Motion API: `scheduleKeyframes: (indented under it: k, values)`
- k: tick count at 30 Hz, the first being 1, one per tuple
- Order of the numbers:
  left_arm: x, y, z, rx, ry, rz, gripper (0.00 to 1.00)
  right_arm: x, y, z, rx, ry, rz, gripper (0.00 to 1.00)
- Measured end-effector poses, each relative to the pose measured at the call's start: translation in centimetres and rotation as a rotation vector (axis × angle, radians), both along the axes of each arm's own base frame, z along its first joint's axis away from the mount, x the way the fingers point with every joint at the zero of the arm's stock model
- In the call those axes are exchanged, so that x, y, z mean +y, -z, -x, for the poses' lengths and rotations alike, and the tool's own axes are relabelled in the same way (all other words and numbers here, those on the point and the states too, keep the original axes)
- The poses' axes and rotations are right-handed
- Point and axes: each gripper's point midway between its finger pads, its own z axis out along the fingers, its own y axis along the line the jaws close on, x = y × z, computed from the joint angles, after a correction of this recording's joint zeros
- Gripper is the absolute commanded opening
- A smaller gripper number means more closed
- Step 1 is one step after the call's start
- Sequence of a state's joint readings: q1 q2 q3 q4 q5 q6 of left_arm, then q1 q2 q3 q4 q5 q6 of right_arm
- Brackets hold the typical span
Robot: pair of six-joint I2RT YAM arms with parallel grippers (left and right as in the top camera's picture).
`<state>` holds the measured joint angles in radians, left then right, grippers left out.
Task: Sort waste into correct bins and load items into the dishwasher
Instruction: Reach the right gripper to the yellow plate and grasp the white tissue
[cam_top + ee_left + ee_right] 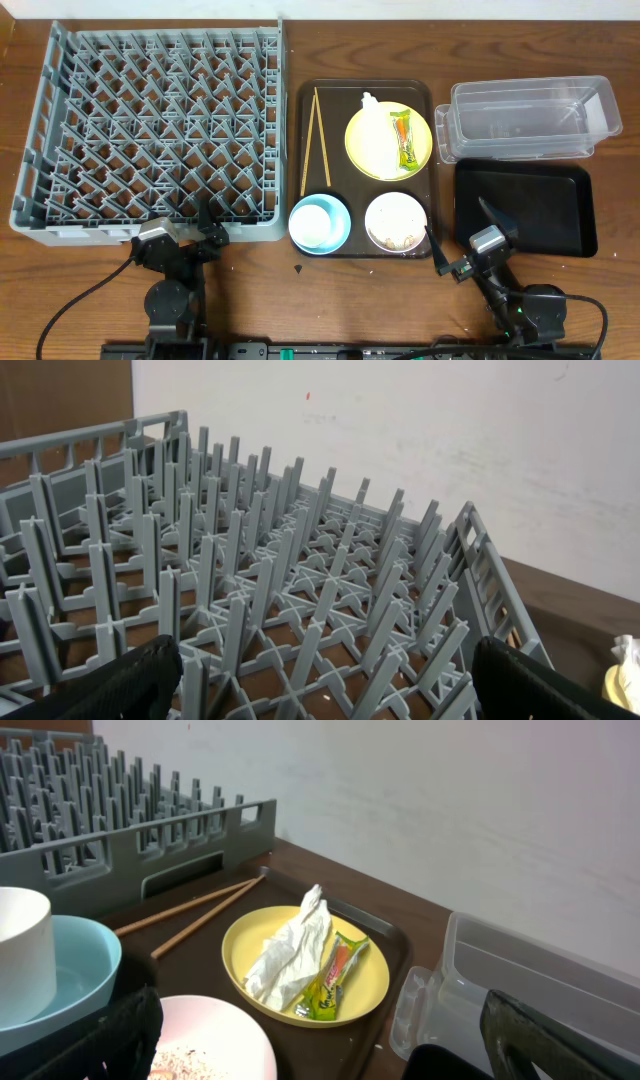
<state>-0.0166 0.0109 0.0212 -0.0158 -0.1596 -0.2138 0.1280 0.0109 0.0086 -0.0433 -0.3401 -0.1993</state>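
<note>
Overhead: tissue (373, 125), wrapper (405, 140) on plate (424, 130)

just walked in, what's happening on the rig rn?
Nothing is being handled yet. Left gripper and right gripper sit open, touching nothing. Tissue and wrapper lie on the yellow plate, on the brown tray with chopsticks, a cup in the blue bowl and a white bowl with scraps. The dish rack, clear tub and black tray hold nothing.
</note>
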Motion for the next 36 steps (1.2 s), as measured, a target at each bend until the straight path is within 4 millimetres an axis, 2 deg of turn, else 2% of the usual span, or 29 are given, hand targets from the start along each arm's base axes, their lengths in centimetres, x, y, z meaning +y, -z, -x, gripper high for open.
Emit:
scheduleKeyframes:
  k: [7, 14, 17, 20, 22, 25, 26, 27, 28, 30, 31, 34, 36]
  values:
    - [-0.5, -0.1, -0.1, -0.004, 0.028, 0.002, 0.93, 0.1, -0.4, 0.0, -0.016, -0.004, -0.002, 0.99]
    - [-2.0, -0.2, -0.2, 0.002, 0.115, 0.011, 0.93, 0.5, -3.1, 0.4, -0.109, -0.032, -0.035, 0.99]
    - [-2.5, -2.6, 0.0, -0.006, 0.147, 0.013, 0.93, 0.5, -5.6, 0.8, -0.099, -0.035, -0.045, 0.99]
    - [-2.7, -7.0, 0.4, -0.010, 0.160, 0.014, 0.93, 0.5, -11.1, 0.8, -0.077, -0.038, -0.072, 0.99]
    - [-2.7, -8.9, 0.8, 0.083, 0.160, 0.021, 0.93, 0.6, -12.6, 0.3, -0.028, -0.041, -0.091, 0.99]
    - [-3.0, -11.0, 0.5, 0.235, 0.173, 0.035, 0.93, 1.0, -13.9, -1.9, 0.174, -0.030, -0.144, 0.99]
    - [-3.4, -12.4, -0.2, 0.291, 0.192, 0.045, 0.93, 1.2, -13.6, -3.6, 0.353, -0.008, -0.164, 0.99]
    - [-3.7, -12.3, -0.2, 0.366, 0.211, 0.057, 0.93, 1.3, -13.7, -4.7, 0.414, -0.001, -0.176, 0.99]
    - [-4.1, -12.0, 0.0, 0.458, 0.229, 0.073, 0.93, 1.4, -13.0, -5.6, 0.541, 0.021, -0.170, 0.99]
    - [-4.6, -12.5, -0.6, 0.580, 0.253, 0.096, 0.93, 1.8, -13.2, -8.7, 0.648, 0.037, -0.171, 0.99]
    - [-5.0, -12.5, -1.3, 0.627, 0.269, 0.109, 0.93, 1.9, -13.2, -9.5, 0.666, 0.039, -0.173, 0.99]
    - [-6.1, -10.6, -1.2, 0.732, 0.325, 0.154, 0.93, 3.7, -10.8, -12.1, 0.773, -0.025, -0.211, 0.99]
    - [-6.6, -10.2, -1.2, 0.752, 0.352, 0.172, 0.93, 4.5, -9.3, -12.7, 0.848, -0.045, -0.210, 0.99]
